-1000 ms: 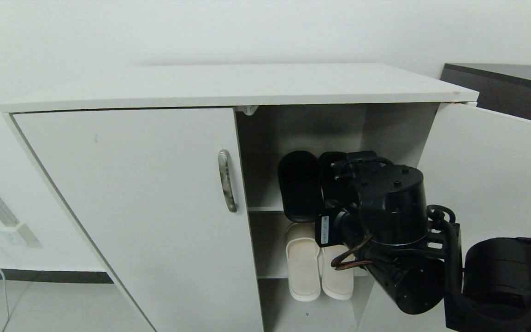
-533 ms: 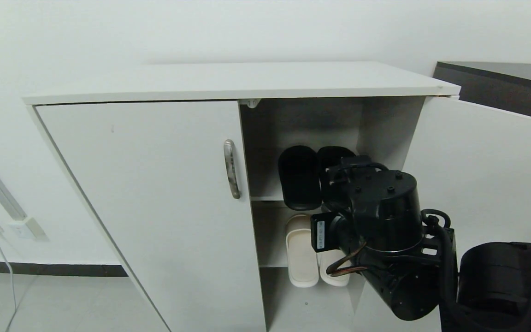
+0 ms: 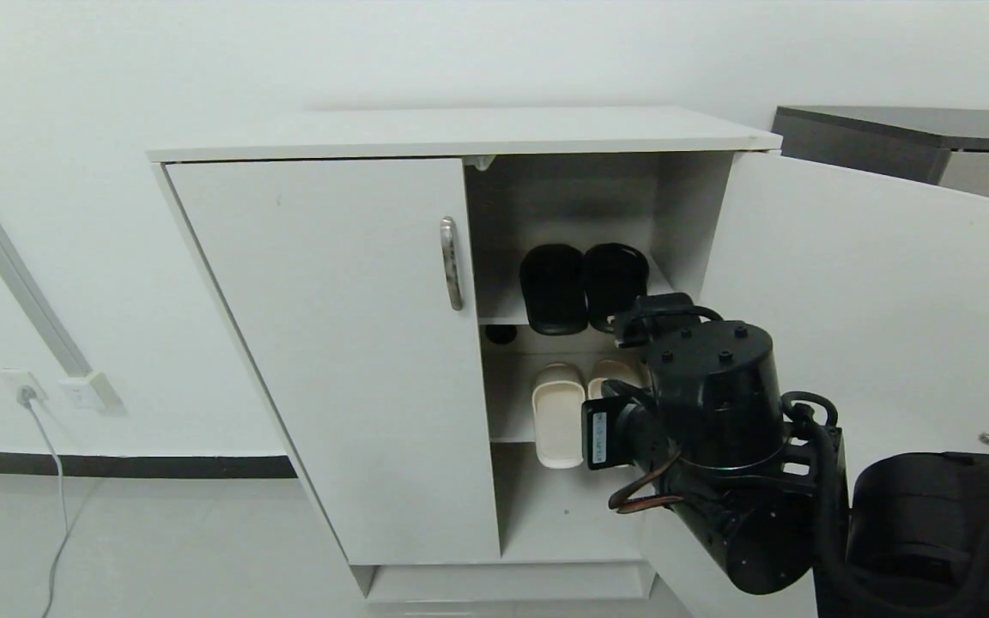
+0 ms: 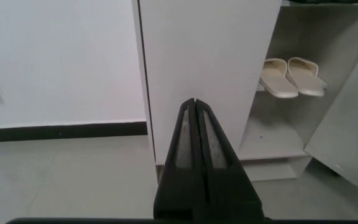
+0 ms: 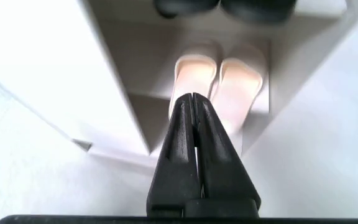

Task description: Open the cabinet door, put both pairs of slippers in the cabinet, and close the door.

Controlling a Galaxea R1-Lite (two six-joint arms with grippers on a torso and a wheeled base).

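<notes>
The cabinet (image 3: 460, 133) stands on the floor (image 3: 160, 541) against a white wall (image 3: 74, 103). Its right door (image 3: 846, 283) is swung wide open towards the robot, and its left door (image 3: 331, 343) is closed flat.

The right arm (image 3: 718, 429) is raised in front of the cabinet's open half, at the lower right of the opening. Its thick black wrist is angled up and in towards the shelves and hides the right side of the middle shelf.

The black slippers (image 3: 580, 283) lie side by side on the cabinet's upper shelf, their ends hanging slightly over the front edge. The white slippers (image 3: 559, 412) lie side by side on the middle shelf, directly below the black pair, and also jut past the shelf edge. The bottom shelf holds nothing.

The right tool (image 5: 194, 98) is held just outside the cabinet's opening and points at the white slippers. Its two fingers are pressed together with no gap, and it holds nothing.

The left tool (image 4: 194, 102) is held low in front of the cabinet, well apart from it, aimed at the lower part of the left door. Its fingers are also pressed tight together and grip nothing.

A metal handle (image 3: 452, 263) sits upright on the left door, at the edge next to the opening.
</notes>
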